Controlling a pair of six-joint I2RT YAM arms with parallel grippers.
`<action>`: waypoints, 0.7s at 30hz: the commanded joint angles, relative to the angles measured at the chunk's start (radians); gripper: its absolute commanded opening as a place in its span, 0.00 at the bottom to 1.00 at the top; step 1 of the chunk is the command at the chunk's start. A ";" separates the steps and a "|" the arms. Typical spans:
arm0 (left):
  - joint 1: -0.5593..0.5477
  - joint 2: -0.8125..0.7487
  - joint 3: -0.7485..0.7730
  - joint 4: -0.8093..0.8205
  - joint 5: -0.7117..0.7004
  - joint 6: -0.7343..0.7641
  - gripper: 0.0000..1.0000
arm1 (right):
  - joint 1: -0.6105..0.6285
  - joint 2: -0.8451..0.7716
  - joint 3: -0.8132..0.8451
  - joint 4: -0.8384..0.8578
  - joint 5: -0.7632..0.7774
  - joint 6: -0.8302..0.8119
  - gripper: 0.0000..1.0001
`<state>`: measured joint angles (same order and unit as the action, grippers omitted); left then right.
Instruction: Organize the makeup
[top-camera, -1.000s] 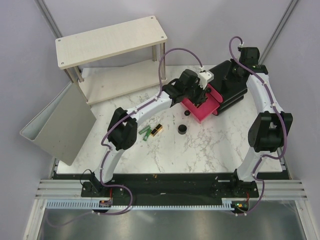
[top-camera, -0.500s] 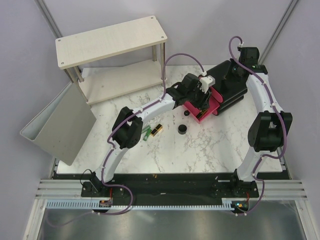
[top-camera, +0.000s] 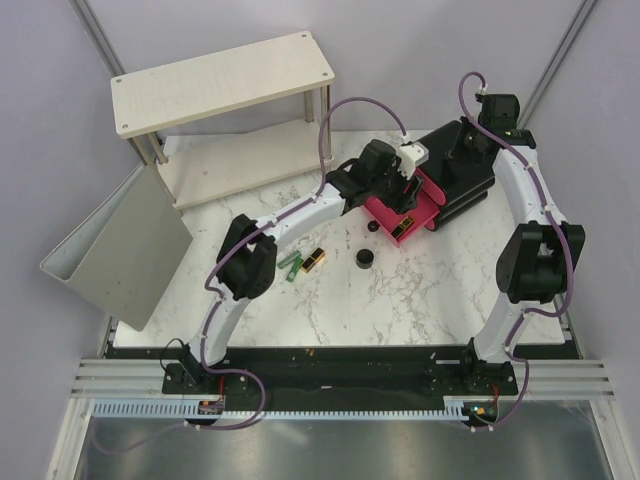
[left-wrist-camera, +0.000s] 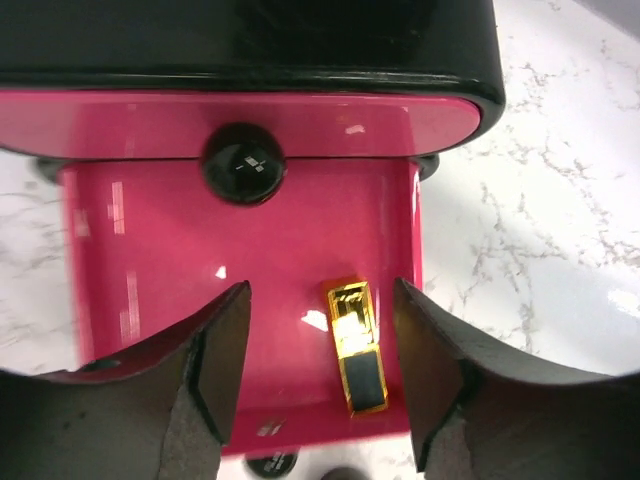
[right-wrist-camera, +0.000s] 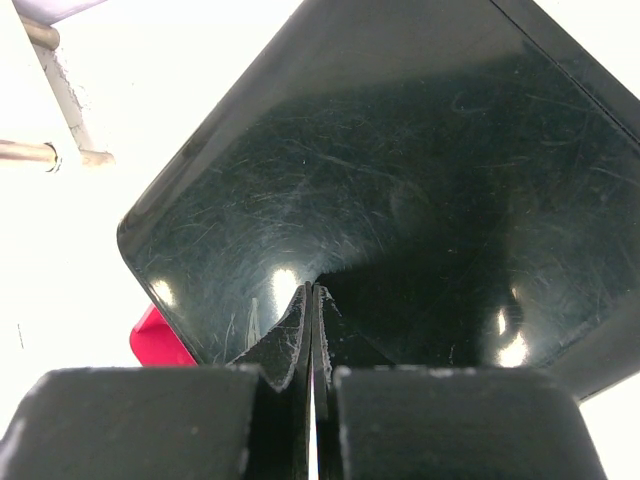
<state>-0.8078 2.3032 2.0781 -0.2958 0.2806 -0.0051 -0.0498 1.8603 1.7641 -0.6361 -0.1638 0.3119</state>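
My left gripper (top-camera: 402, 200) is open and empty, hovering over the pulled-out pink drawer (top-camera: 428, 214) of the black box (top-camera: 465, 185). In the left wrist view a black-and-gold case (left-wrist-camera: 357, 345) lies flat on the drawer floor (left-wrist-camera: 150, 260), between and below my fingers (left-wrist-camera: 215, 370), apart from them. It also shows in the top view (top-camera: 403, 229). A second black-and-gold case (top-camera: 313, 260), two green tubes (top-camera: 290, 266) and a round black jar (top-camera: 366, 260) lie on the marble table. My right gripper (right-wrist-camera: 313, 300) is shut, its tips on the box's black top (right-wrist-camera: 400, 170). The beige bottles are out of view.
A wooden two-level shelf (top-camera: 220, 80) stands at the back left. A grey bin (top-camera: 120, 250) leans at the left edge. The closed upper pink drawer front has a black knob (left-wrist-camera: 243, 163). A small black knob (top-camera: 373, 227) sits beside the drawer's front.
My left gripper dipped toward the drawer's front, then drew back. A black-and-gold case now shows lying loose in the pink drawer. The right arm has not moved.
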 joint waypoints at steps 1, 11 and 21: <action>0.033 -0.209 -0.102 -0.046 -0.118 0.117 0.70 | -0.004 0.019 0.011 -0.027 -0.008 0.006 0.00; 0.136 -0.441 -0.547 -0.180 -0.185 0.129 0.75 | -0.005 0.023 0.001 -0.020 -0.019 0.007 0.00; 0.140 -0.415 -0.647 -0.276 -0.198 0.077 0.76 | -0.004 0.030 -0.003 -0.017 -0.042 0.012 0.00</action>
<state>-0.6655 1.8805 1.4300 -0.5529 0.1024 0.0868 -0.0505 1.8656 1.7641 -0.6277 -0.1947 0.3183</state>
